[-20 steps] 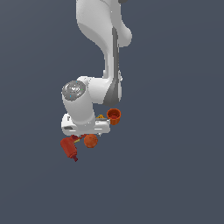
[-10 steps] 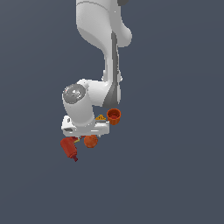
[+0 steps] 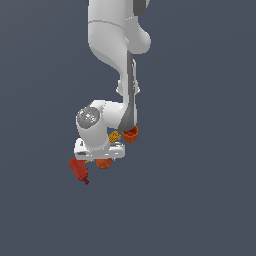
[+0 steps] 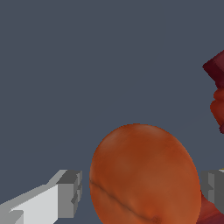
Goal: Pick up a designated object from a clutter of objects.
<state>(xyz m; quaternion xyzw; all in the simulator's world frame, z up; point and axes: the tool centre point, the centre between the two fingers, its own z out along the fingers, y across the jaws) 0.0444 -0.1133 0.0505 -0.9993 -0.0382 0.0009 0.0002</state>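
The end effector (image 4: 140, 192) sits low over the clutter, fingers (image 4: 65, 192) spread wide either side of the ball (image 4: 144, 175), not touching it, so it holds nothing. The ball (image 3: 103, 163) lies on the desk between drill (image 3: 78, 171) and cup (image 3: 130, 134), squarely bracketed for a squeeze.

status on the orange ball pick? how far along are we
Done: the approach. The gripper is down in the clutter, one finger on each side of the orange ball. In hand: the grasp itself; a gap shows at the finger in plain view, so the grip does not look closed. Left: close and lift. The ball sits low beside the dark red tool, with the cup nearby.
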